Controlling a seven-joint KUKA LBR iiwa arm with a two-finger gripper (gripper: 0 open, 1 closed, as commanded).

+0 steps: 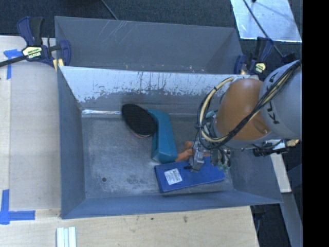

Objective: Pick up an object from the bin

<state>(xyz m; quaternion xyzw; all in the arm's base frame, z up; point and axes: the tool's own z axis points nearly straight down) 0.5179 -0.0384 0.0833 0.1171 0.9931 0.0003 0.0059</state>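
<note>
My gripper [197,161] hangs low at the right of the bin floor, its tip right over the upper edge of a flat blue packet [187,179] with a white label that lies near the front wall. A small orange thing [183,153] peeks out just left of the gripper. Left of that lies a teal block-shaped brush [163,136] whose black oval head [139,119] points to the back left.
The orange cover and cables of the arm hang over the bin's right side and hide the floor beneath. The left half of the bin floor is bare grey metal.
</note>
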